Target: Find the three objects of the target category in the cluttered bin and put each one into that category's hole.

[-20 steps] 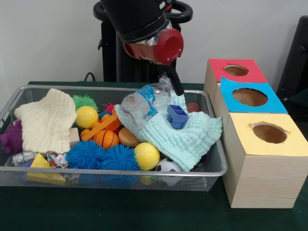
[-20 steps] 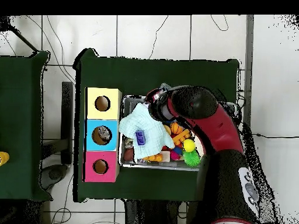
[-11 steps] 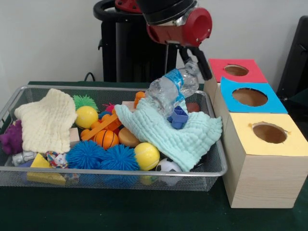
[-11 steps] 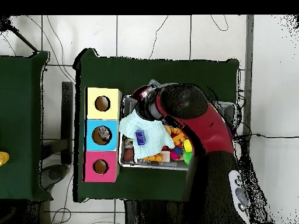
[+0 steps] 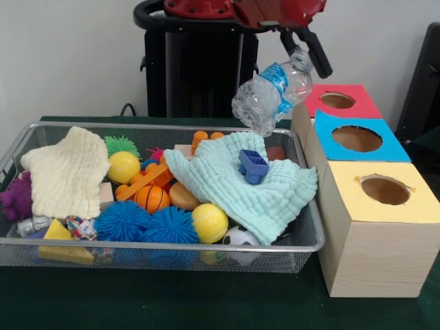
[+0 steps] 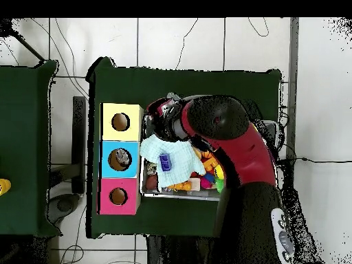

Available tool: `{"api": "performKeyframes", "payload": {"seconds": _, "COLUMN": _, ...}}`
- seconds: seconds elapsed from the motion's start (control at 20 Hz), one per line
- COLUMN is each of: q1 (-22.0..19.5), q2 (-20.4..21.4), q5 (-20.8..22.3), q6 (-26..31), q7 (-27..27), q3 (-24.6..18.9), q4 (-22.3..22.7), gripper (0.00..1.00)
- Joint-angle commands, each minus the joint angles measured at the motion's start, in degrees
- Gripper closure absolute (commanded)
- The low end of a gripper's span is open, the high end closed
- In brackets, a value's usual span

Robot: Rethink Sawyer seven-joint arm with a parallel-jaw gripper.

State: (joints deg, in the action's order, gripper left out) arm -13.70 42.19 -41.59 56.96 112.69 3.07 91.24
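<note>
My gripper (image 5: 307,58) is shut on the neck of a clear plastic bottle (image 5: 269,100) with a blue label. The bottle hangs tilted in the air above the bin's near right corner, just left of the yellow-topped box. Right of the wire bin (image 5: 158,243) stand three wooden boxes in a row, each with a round hole: red, blue-topped (image 5: 356,138) and yellow-topped (image 5: 385,190). In the overhead view the arm (image 6: 220,124) covers the bottle and much of the bin, reaching toward the yellow box (image 6: 120,122).
In the bin lie a mint cloth (image 5: 247,189) with a small blue cup (image 5: 253,166) on it, a cream cloth (image 5: 65,172), two blue spiky balls (image 5: 124,220), yellow balls (image 5: 210,222), a small basketball (image 5: 151,198) and a purple spiky toy (image 5: 17,196).
The gripper has lifted the bottle out of the bin, up and to the right toward the boxes. The mint cloth still lies rumpled where the bottle lay.
</note>
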Motion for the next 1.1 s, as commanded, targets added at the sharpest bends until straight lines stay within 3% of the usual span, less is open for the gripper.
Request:
{"api": "performKeyframes", "payload": {"seconds": 0.05, "q1": -1.05, "q2": -0.32, "q5": -5.33, "q6": 5.47, "q7": 14.1, "q3": -4.6, "q4": 8.35, "gripper": 1.0}}
{"api": "performKeyframes", "payload": {"seconds": 0.65, "q1": -0.42, "q2": -3.66, "q5": -10.93, "q6": -0.65, "q7": 8.97, "q3": -5.73, "q4": 10.78, "gripper": 1.0}}
{"api": "performKeyframes", "payload": {"seconds": 1.1, "q1": -0.47, "q2": -5.68, "q5": -15.11, "q6": 0.42, "q7": 8.84, "q3": -7.2, "q4": 11.25, "gripper": 1.0}}
